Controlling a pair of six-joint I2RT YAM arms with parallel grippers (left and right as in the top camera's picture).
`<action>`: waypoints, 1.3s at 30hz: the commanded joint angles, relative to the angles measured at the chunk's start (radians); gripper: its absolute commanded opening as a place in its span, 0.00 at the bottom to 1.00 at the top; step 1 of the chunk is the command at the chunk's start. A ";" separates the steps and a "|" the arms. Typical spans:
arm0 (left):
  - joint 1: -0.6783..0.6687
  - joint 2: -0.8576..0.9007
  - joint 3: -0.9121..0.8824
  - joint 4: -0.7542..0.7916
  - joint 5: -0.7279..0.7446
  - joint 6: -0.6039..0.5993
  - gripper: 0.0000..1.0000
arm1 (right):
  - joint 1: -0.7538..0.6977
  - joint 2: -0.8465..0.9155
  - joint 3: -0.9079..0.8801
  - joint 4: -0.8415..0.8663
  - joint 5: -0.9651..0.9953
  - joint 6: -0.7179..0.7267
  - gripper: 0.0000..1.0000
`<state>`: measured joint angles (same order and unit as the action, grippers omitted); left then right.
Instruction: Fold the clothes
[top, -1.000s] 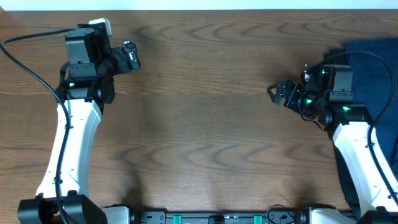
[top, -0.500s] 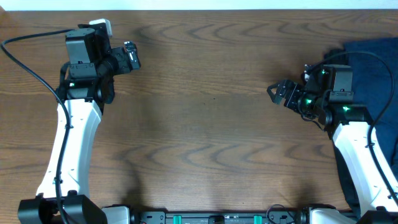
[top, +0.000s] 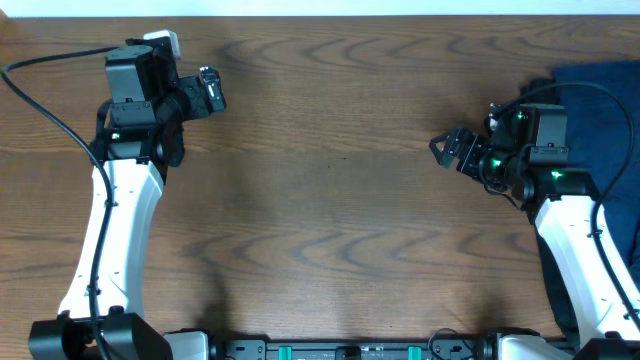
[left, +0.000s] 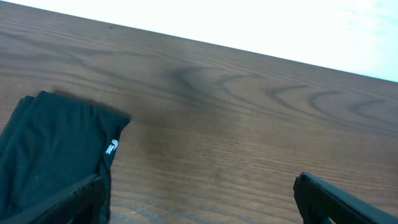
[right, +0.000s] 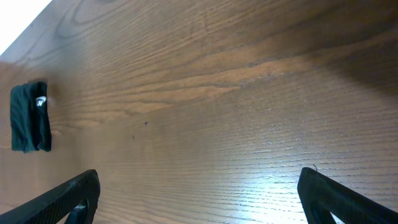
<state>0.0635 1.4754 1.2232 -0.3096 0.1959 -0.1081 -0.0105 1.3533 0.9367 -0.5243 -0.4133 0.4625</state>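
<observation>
i've got both arms parked over the desk (top: 330, 200), one toward each end, with the middle of the wood between them. the left end effector (top: 212, 92) sits near the desk's far-left corner, pointing toward the desk's centre. on its wrist feed the two fingers (left: 74, 199) show at opposite bottom corners of the view, so it's spread wide with nothing between them. just under that left finger, lying flat on the desk, is a black garment (left: 50, 149) folded into a compact block, with a small white logo (left: 112, 147) near its edge.

the right end effector (top: 440, 148) hovers over the right half of the desk, also aimed at the centre. its fingers (right: 68, 196) are likewise far apart and gripping nothing. its camera picks up the same folded black block far across the desk. a navy garment (top: 600, 95) lies rumpled at the desk's far-right corner and runs down the right edge, partly under the right arm.
</observation>
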 joint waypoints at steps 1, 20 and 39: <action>0.002 -0.004 0.005 0.000 0.002 -0.002 0.98 | -0.003 -0.034 -0.006 0.002 0.037 -0.011 0.99; 0.002 -0.004 0.005 0.000 0.002 -0.002 0.98 | 0.193 -0.941 -0.416 0.356 0.437 -0.265 0.99; 0.002 -0.004 0.005 0.000 0.002 -0.002 0.98 | 0.125 -1.348 -0.846 0.496 0.438 -0.311 0.99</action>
<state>0.0635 1.4754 1.2232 -0.3103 0.1959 -0.1081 0.1276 0.0151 0.1261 -0.0559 0.0181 0.1703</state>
